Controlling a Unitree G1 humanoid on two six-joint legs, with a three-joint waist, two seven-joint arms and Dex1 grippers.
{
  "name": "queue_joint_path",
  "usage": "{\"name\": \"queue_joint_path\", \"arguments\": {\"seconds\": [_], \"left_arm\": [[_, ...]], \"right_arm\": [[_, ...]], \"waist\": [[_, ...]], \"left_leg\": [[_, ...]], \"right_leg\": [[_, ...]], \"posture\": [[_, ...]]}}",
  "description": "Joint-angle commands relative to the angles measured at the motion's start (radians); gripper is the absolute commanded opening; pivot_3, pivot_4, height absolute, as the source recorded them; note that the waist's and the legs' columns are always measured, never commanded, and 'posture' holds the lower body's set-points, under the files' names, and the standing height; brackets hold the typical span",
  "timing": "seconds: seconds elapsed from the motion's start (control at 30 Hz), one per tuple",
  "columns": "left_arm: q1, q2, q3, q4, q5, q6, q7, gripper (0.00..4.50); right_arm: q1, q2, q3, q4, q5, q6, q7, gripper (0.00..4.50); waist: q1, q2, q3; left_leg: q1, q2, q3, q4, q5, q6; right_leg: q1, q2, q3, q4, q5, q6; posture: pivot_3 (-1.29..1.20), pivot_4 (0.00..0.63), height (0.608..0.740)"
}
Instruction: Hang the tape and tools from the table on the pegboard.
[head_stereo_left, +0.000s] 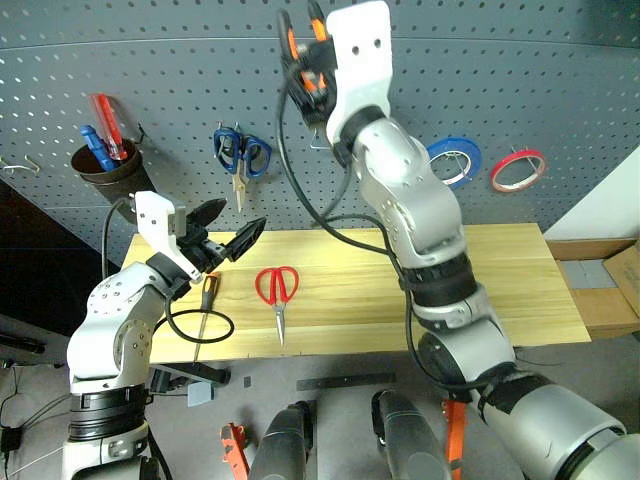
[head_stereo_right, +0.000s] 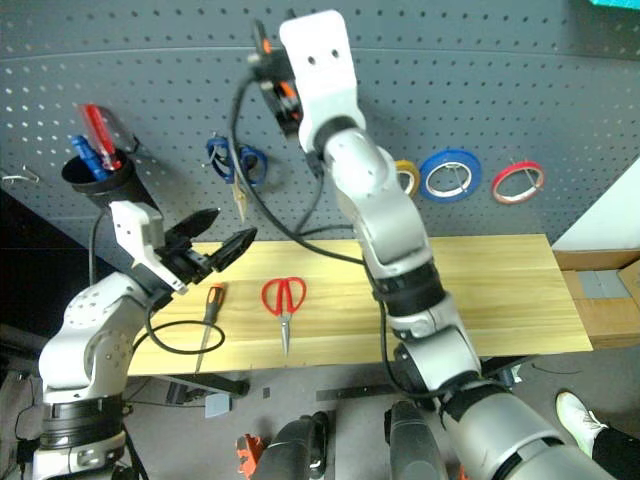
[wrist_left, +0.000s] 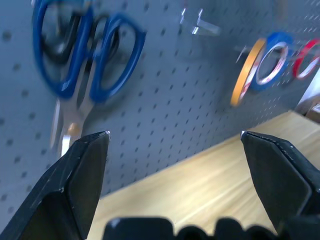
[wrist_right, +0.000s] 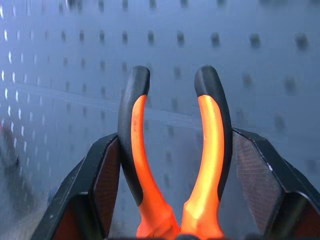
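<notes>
Left eye view, far left: a dark cup (head_stereo_left: 105, 170) on the pegboard (head_stereo_left: 560, 80) holds a red and a blue screwdriver.
Left gripper (head_stereo_left: 232, 232): hovers over the left end of the bench (head_stereo_left: 500, 290), fingers wide apart and empty.
Screwdriver (head_stereo_left: 208, 296): lies on the bench just below that gripper, orange-and-black handle toward the wall. Light, stiff and slim, so likely to roll; best taken across the ribbed handle, not the thin shaft.
Blue scissors (head_stereo_left: 240, 155): already hanging on the pegboard above it.
Red scissors (head_stereo_left: 277, 290): flat on the bench, loops toward the wall, blades pointing at the front edge. Light, rigid and low-lying; I would pinch across the loops or near the pivot, since the blades are smooth and may swing open.
Right gripper (wrist_right: 172, 150): raised high in front of the pegboard, fingers clamped on the pliers (wrist_right: 175, 165) from outside.
Pliers: handles point away from the wrist; the rubbery sleeves give good grip, and squeezing them keeps the tool shut. Small but dense.
Right of the arm: yellow ring (head_stereo_right: 405, 177), blue ring (head_stereo_left: 455, 160), then the red tape (head_stereo_left: 517, 170) hanging on the pegboard, well apart from both grippers.
</notes>
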Motion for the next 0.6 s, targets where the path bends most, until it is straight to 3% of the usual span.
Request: {"name": "queue_joint_path", "arguments": {"seconds": [0.03, 0.3, 0.6], "left_arm": [[-0.049, -0.017, -0.029, -0.046, -0.007, -0.013, 0.018, 4.5], [-0.127, -0.052, -0.085, -0.015, 0.021, -0.039, 0.03, 4.5], [-0.178, -0.083, -0.116, 0.03, 0.042, -0.073, 0.03, 4.5]], "right_arm": [[-0.108, 0.011, -0.034, 0.173, -0.003, -0.236, -0.014, 2.85], [-0.168, -0.007, -0.061, 0.565, -0.03, -0.596, -0.022, 2.85], [-0.192, -0.055, -0.066, 0.8, -0.078, -0.805, -0.033, 2.85]], "waist": [[0.007, 0.0, 0.0], [0.016, -0.001, 0.0], [0.025, -0.001, 0.0]], "left_leg": [[-0.001, 0.0, 0.0, 0.0, 0.0, 0.0], [-0.002, 0.001, 0.001, 0.0, 0.0, -0.001], [-0.004, 0.006, 0.001, 0.0, 0.003, -0.005]], "right_leg": [[-0.001, 0.0, 0.0, 0.0, 0.0, 0.0], [-0.002, 0.001, 0.0, 0.0, 0.0, 0.0], [-0.005, 0.006, 0.0, 0.001, 0.003, -0.004]], "posture": [[-0.04, 0.19, 0.74], [0.0, 0.198, 0.74], [0.02, 0.214, 0.74]]}}
